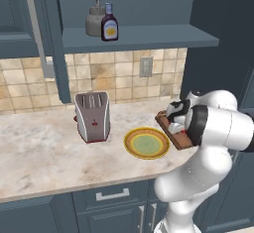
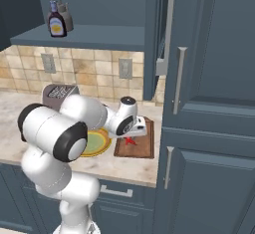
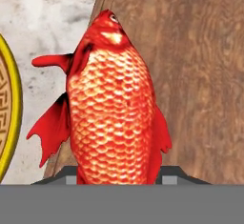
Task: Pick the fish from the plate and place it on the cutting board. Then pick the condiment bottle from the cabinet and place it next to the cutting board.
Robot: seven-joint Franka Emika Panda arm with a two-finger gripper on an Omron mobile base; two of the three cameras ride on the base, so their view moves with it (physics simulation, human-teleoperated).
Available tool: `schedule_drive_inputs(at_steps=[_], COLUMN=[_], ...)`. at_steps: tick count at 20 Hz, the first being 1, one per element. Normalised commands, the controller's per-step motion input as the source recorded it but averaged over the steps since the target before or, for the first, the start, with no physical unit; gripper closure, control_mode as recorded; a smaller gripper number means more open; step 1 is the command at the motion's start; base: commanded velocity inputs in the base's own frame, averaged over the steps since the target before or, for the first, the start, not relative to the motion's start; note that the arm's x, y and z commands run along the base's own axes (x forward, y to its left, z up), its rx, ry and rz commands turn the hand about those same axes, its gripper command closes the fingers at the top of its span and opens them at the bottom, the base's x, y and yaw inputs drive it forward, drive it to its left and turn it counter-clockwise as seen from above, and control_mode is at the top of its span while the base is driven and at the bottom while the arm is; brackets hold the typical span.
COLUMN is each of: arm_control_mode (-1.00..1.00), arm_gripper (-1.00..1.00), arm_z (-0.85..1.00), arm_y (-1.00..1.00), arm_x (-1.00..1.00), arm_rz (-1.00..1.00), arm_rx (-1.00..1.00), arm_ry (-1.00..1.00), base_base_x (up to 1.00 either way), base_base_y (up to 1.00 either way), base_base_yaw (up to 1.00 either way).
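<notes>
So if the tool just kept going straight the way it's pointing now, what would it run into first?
Probably the cutting board. The tool holds the fish between its fingers, pointing down at the board's edge nearest the plate; the remaining gap is unclear.

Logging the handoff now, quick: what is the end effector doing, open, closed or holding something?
End effector: closed on the fish, held over the edge of the cutting board.

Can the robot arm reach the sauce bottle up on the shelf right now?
Probably not yet. The pincer is low over the cutting board and seems shut on the fish. The sauce bottle stands at the open shelf's front edge, nothing before it.
</notes>
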Motion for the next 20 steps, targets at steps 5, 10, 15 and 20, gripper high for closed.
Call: schedule_drive_inputs(at_steps=[5, 10, 15, 20], arm_control_mode=[-1.00, -1.00, -1.00, -1.00], arm_gripper=[1.00, 1.00, 1.00, 1.00], arm_z=[-0.14, -0.22, -0.26, -0.34], arm_y=[-0.12, -0.05, -0.02, -0.01], arm_x=[0.15, 0.14, 0.13, 0.14], arm_rz=[0.00, 0.00, 0.00, 0.00], arm_rx=[0.00, 0.00, 0.00, 0.00], arm_ry=[0.00, 0.00, 0.00, 0.00], base_base_x=[0.00, 0.00, 0.00, 0.00], base_base_y=[0.00, 0.00, 0.00, 0.00], base_base_yaw=[0.00, 0.00, 0.00, 0.00])
